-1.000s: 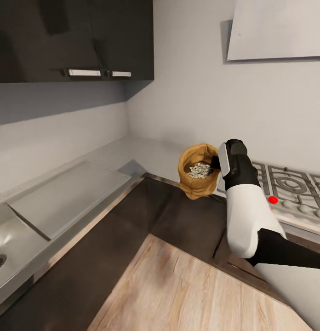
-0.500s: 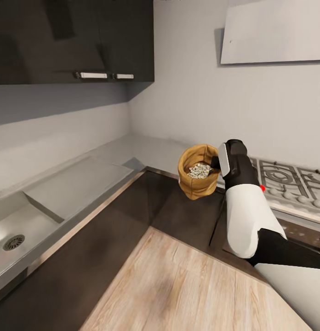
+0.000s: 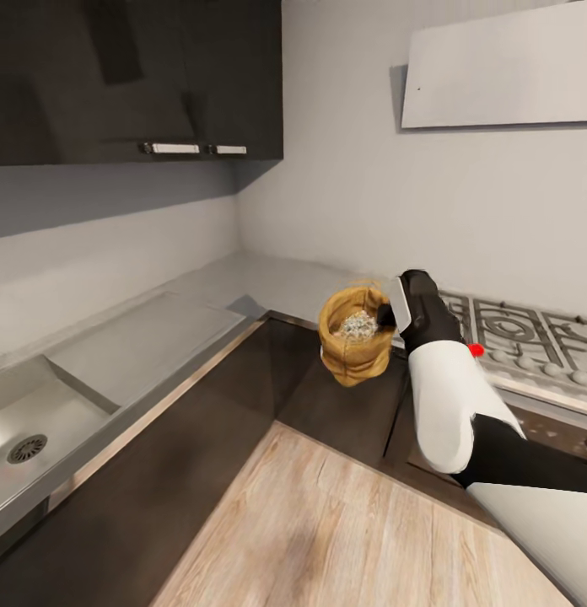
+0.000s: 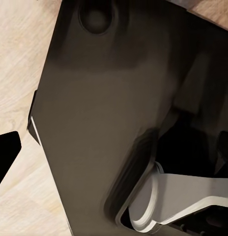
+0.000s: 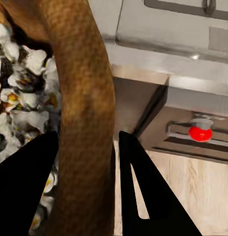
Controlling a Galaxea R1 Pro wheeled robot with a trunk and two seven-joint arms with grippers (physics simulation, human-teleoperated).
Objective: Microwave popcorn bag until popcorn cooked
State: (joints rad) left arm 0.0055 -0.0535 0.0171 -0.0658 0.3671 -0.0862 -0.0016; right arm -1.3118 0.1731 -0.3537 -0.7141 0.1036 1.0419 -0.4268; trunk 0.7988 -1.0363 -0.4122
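Observation:
The tan-brown popcorn bag (image 3: 352, 350) hangs in the air in front of the dark cabinet fronts, tilted a little, with whitish popcorn (image 3: 358, 323) heaped inside. My right gripper (image 3: 386, 315) is shut on its rolled rim from the right. In the right wrist view the rim (image 5: 87, 98) runs between the two black fingers (image 5: 138, 187), with popcorn (image 5: 20, 98) beside it. The grey countertop (image 3: 243, 282) stretches behind and to the left of the bag. The microwave is out of view. In the left wrist view one black fingertip (image 4: 6, 152) shows over the light wooden floor.
A gas hob (image 3: 521, 333) with grey grates and a red knob (image 3: 475, 349) lies right of the bag. A steel sink (image 3: 32, 430) with a drainboard is at the left. Dark wall cabinets (image 3: 133, 76) and a white hood (image 3: 496, 76) hang above. Wooden floor (image 3: 344, 523) lies below.
The whole picture shifted as the camera turned. My right gripper, still holding the bag, moved slightly left and the bag now tilts a little more.

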